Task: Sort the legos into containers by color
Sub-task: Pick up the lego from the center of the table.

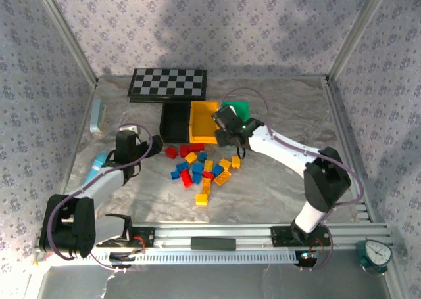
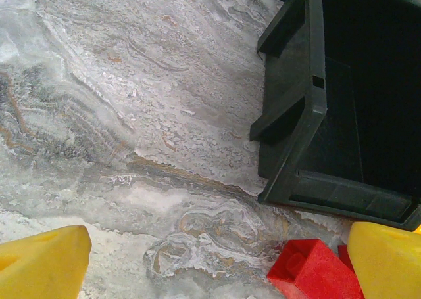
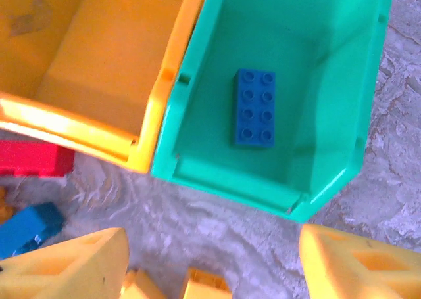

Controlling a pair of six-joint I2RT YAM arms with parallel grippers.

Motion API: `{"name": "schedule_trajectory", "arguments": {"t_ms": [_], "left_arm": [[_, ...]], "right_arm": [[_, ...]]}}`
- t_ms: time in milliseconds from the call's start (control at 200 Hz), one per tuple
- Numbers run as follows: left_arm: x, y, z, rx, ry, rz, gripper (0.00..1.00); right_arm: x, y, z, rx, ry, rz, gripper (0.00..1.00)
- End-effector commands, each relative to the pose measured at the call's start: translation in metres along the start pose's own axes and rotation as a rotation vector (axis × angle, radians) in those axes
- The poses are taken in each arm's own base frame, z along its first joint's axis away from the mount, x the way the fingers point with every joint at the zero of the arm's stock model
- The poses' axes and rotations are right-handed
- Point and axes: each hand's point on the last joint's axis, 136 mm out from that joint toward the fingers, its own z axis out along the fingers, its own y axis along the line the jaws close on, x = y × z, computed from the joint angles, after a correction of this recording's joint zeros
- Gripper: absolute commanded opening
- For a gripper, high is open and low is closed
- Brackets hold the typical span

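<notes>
One blue lego (image 3: 254, 107) in green bin (image 3: 230, 181) | left gripper (image 2: 217, 263) apart | right gripper (image 3: 214, 266) apart

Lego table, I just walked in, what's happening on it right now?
Two robot arms are sorting lego bricks by color into bins. The right gripper hangs open and empty at the green bin, where one blue brick lies flat on the bin's floor. The left gripper is open and empty, low over the table beside the black bin, with a red brick near one fingertip. Most bricks sit in a loose pile in front of the bins, not yet sorted.
</notes>
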Motion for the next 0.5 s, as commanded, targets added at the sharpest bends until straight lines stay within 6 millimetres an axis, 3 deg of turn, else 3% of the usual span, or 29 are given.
{"name": "schedule_trajectory", "arguments": {"t_ms": [0, 115, 260, 390, 495], "left_arm": [[-0.017, -0.007, -0.005, 0.011, -0.038, -0.008, 1.00], [-0.016, -0.005, -0.005, 0.000, -0.039, -0.007, 1.00], [-0.016, -0.007, -0.004, 0.014, -0.036, -0.014, 1.00], [-0.014, -0.007, -0.003, 0.017, -0.028, -0.017, 1.00], [-0.014, -0.006, -0.003, 0.006, -0.028, -0.015, 1.00]], "right_arm": [[0.032, -0.010, -0.006, 0.025, 0.025, 0.059, 0.69], [0.072, -0.004, -0.002, -0.043, 0.085, 0.159, 0.67], [0.108, 0.005, 0.009, -0.095, 0.154, 0.242, 0.65], [0.118, 0.005, 0.016, -0.099, 0.167, 0.300, 0.63], [0.112, 0.011, 0.018, -0.128, 0.163, 0.322, 0.62]]}}
